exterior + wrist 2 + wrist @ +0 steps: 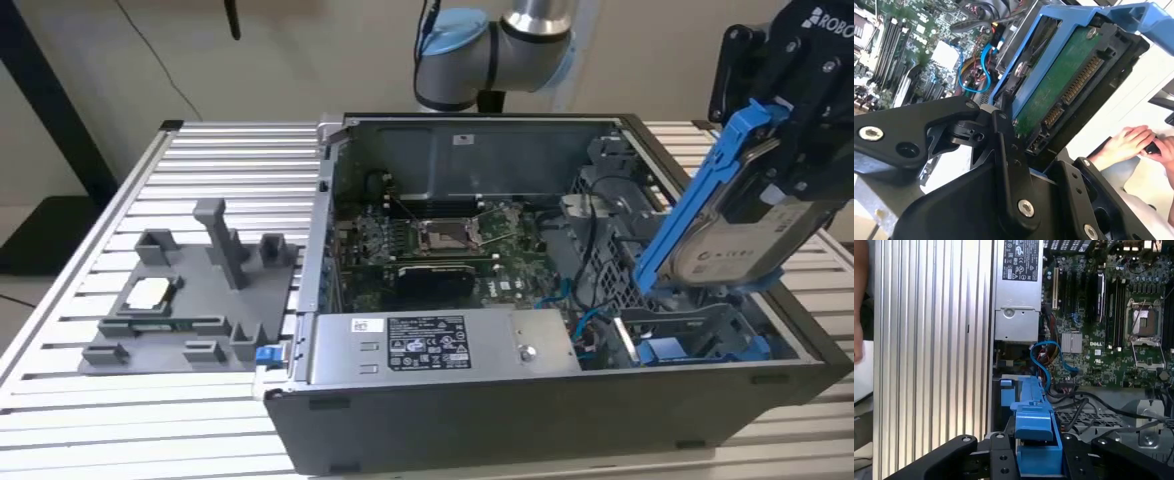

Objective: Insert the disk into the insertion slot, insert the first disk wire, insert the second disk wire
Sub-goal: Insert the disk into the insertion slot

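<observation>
The end effector point(787, 150) is clamped on the disk point(738, 240). The disk hangs tilted in its blue carrier frame, just above the insertion slot point(687, 322), at the exterior view's right end of the open PC case point(534, 430). It is not yet seated in the slot. The case stands on the ribbed table point(214, 160). In the second wrist view a person's hand point(1126, 145) lies beyond the disk.

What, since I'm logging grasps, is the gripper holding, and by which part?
The disk; the gripper clamps the upper end of its blue carrier frame.
</observation>
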Available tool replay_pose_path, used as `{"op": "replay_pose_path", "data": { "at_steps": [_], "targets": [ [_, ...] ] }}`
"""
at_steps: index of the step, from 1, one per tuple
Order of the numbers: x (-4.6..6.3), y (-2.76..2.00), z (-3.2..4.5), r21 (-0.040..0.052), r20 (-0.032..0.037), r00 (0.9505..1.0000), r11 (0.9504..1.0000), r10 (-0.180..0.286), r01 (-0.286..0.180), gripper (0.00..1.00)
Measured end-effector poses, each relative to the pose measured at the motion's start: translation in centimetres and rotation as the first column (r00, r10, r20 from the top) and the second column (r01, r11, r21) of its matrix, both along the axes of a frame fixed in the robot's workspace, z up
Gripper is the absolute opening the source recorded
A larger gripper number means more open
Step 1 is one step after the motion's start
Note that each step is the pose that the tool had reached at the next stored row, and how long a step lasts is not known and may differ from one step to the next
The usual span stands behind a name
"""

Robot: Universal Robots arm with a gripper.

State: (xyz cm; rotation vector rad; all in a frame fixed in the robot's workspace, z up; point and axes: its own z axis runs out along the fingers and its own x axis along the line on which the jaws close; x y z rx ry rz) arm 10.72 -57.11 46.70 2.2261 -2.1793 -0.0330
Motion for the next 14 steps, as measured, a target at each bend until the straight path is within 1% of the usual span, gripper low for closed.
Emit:
{"op": "replay_pose_path", "data": {
  "at_steps": [2, 4, 6, 8, 11, 14],
  "targets": [
    [0.1, -0.14, -0.27, 0.0000, 0.0008, 1.0000, 1.0000, 0.000, 0.000, 0.33],
    [0.1, -0.49, -0.62, -0.0003, 0.0020, 1.0000, 1.0000, 0.000, 0.000, 0.33],
    [0.1, -0.85, -1.01, 0.0000, 0.0055, 1.0000, 1.0000, -0.002, 0.002, 0.33],
    [0.1, -1.10, -1.37, 0.0003, 0.0073, 1.0000, 1.0000, -0.006, 0.006, 0.33],
    [0.2, -1.14, -1.90, 0.0007, 0.0074, 0.9998, 0.9999, -0.017, 0.017, 0.33],
    [0.3, -1.14, -2.30, 0.0040, 0.0073, 0.9994, 0.9994, -0.034, 0.034, 0.33]
  ]
}}
